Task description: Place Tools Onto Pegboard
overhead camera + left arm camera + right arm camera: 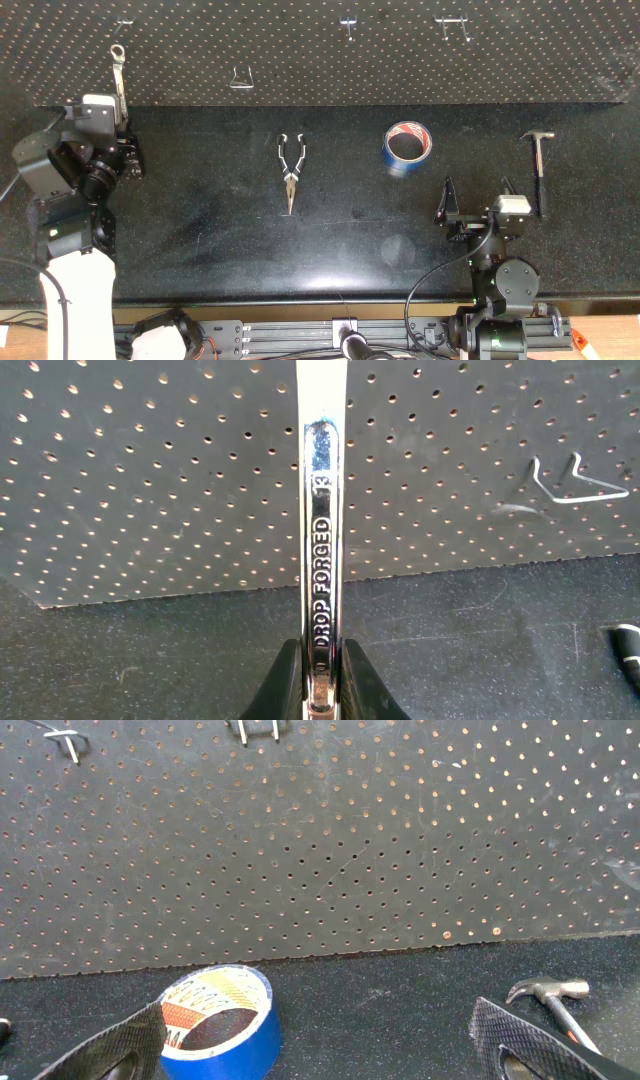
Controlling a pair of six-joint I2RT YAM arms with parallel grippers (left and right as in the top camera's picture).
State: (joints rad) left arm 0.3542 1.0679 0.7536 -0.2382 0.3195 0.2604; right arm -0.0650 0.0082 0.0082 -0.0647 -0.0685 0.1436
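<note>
Looking down on the black counter (200, 200), we find the left pincer (322, 660) clamped on the shank of a chrome wrench (322, 510), one dark finger pressed to each side of the steel. The wrench stands upright in front of the pegboard (400, 60), its ring end lying over the board's left part, just below a small hook (124, 22). We cannot tell whether the ring touches that hook, nor whether the wrench touches the board.

The right pincer (477, 185) is held well above the counter's right part with its fingers spread wide apart and nothing between them. Ahead of it lies a blue roll of tape (407, 147), flat on the counter and near the pegboard's lower edge. A hammer (540, 165) rests just beside the pincer's right finger, its head toward the board (handle pointing back at the arm's base).

Near the counter's middle we see needle-nose pliers (291, 165), handles toward the pegboard and tips pointing away from it, well apart from both arms. A bent wire holder (241, 80) hangs on the board above the pliers, and two more hooks (452, 25) sit along the board's far edge above the tape.
</note>
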